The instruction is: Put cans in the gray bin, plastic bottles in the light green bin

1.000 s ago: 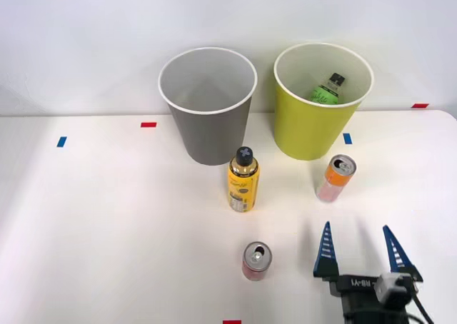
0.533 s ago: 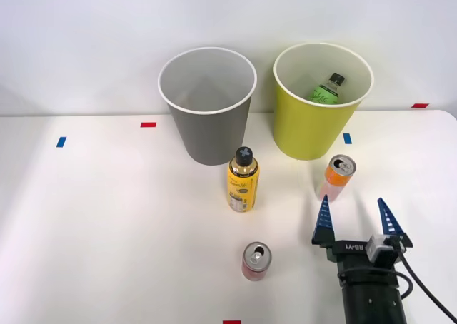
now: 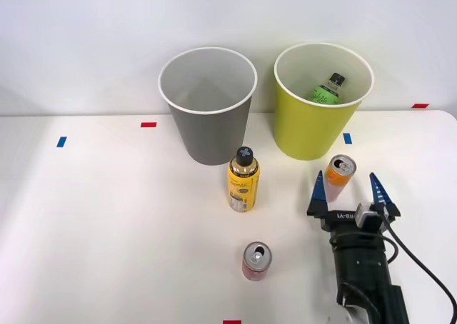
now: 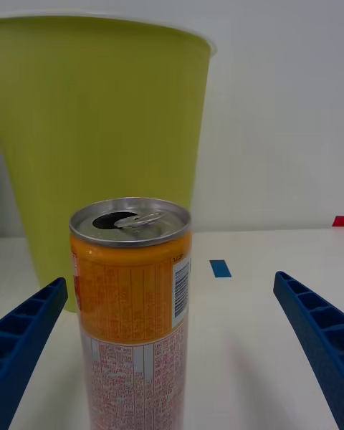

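the slim orange-and-pink metal drink can (image 3: 338, 178) with its silver pull-tab top stood upright on the white counter (image 3: 107, 224), just in front of the tall yellow-green plastic bin (image 3: 319, 120) and a little to that bin's right. over the last second the right arm's pincer (image 3: 345, 190) had advanced across the counter toward the yellow-green bin, from well short of the can to the point where its blue ribbed fingers (image 3: 318, 188) flanked the can's lower body. the pincer was spread wide, pinching nothing; in the wrist view the can (image 4: 130, 308) sat between the two finger tips (image 4: 29, 330) with open counter on either side, so no contact was made yet.

by my reading, this meant the approach was nearly finished and the next step was to close on the can, then carry it to the tall gray plastic bin (image 3: 207, 110) with the white rim, which stood just beside the yellow-green bin on its left. the can was tall and narrow, so an off-centre squeeze might have tipped it.

a green plastic bottle (image 3: 327, 88) with a black cap already lay inside the yellow-green bin. the yellow-labelled bottle (image 3: 243, 181) with a black cap stood in front of the gray bin, and the shorter red can (image 3: 255, 261) stood nearer the robot, well apart from both bins; both were yet to be sorted.
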